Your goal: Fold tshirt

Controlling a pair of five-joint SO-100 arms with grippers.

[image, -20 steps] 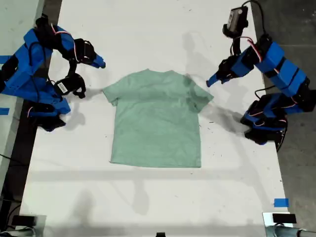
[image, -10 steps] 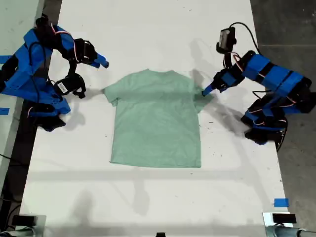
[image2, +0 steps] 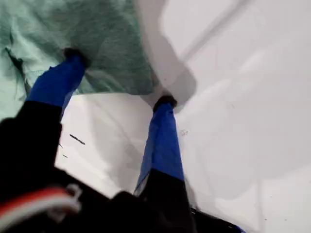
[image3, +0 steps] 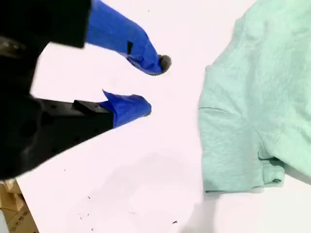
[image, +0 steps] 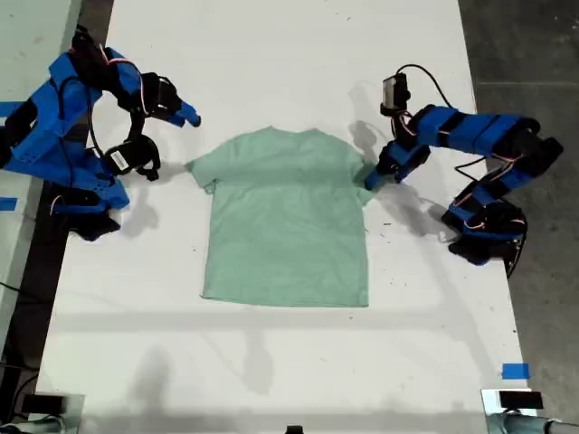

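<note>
Tshirt [image: 288,217] lies flat, mid-table [image: 271,362]. Soft, light, likely to drag and bunch. My first gripper [image2: 119,77], jaws spread, straddles the sleeve hem on the exterior view's right: good hold. My second gripper [image3: 154,85] hovers released near the opposite sleeve.

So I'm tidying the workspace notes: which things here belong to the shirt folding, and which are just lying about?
Belongs to the job:
- tshirt
- my first gripper, open at a sleeve
- my second gripper, open, off the cloth
- white table

Just lying about:
- blue tape
- cardboard box
</note>
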